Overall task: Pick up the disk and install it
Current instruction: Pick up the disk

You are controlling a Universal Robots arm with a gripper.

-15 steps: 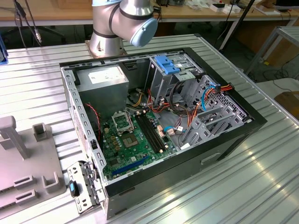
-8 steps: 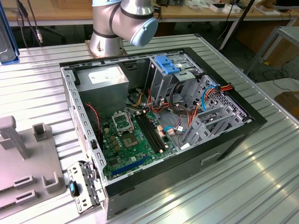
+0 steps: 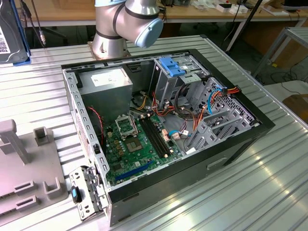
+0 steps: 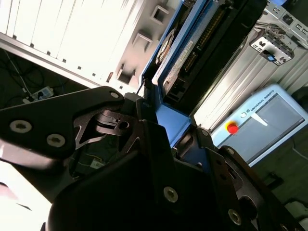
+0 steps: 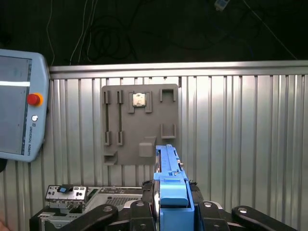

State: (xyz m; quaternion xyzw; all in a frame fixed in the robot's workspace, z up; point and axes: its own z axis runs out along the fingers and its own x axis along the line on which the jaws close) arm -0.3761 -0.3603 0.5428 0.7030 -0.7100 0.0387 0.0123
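Note:
The disk is seen edge-on in the first wrist view, its bright blue caddy rail standing between the black fingers of my gripper, which is shut on it. In the second wrist view the disk shows its dark body and connector edge with blue rail alongside, reaching out from the gripper. In the exterior view the disk hangs at the far upper left, well away from the open computer case.
Inside the case a grey drive cage carries a fixed blue bracket, with cables and a motherboard beside it. A grey fixture plate lies at the exterior view's left. A teach pendant rests on the ribbed table.

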